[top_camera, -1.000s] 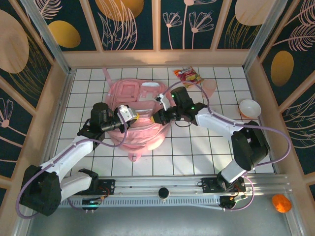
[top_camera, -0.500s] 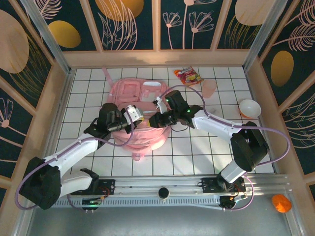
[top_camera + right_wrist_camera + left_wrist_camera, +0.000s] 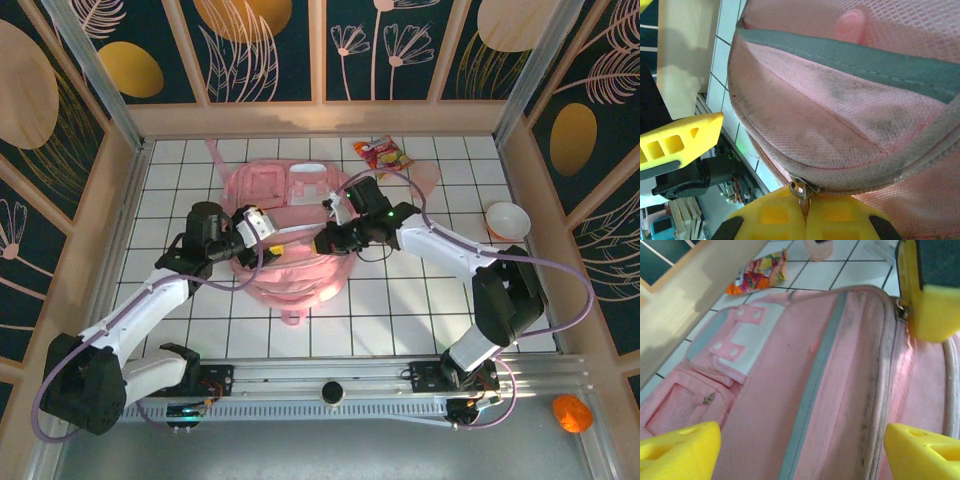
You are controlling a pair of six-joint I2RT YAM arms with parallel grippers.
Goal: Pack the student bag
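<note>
I had my right gripper (image 3: 802,212) pinched on the metal zipper pull (image 3: 801,192) at three o'clock of the soft pink fabric backpack (image 3: 290,275) mid-table, my left gripper (image 3: 262,222) gaping empty at nine, so a tug risked dragging the loose bag.

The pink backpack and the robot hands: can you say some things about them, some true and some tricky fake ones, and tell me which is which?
1. The right gripper pinches the zipper pull of the student bag. True.
2. The left gripper is squeezed shut on a strap. False: its fingers stand wide apart over the bag, holding nothing.
3. The snack packet is inside the bag. False: it lies on the table, beyond the bag near the far wall.
4. A white bowl sits on the table's right side. True.
</note>
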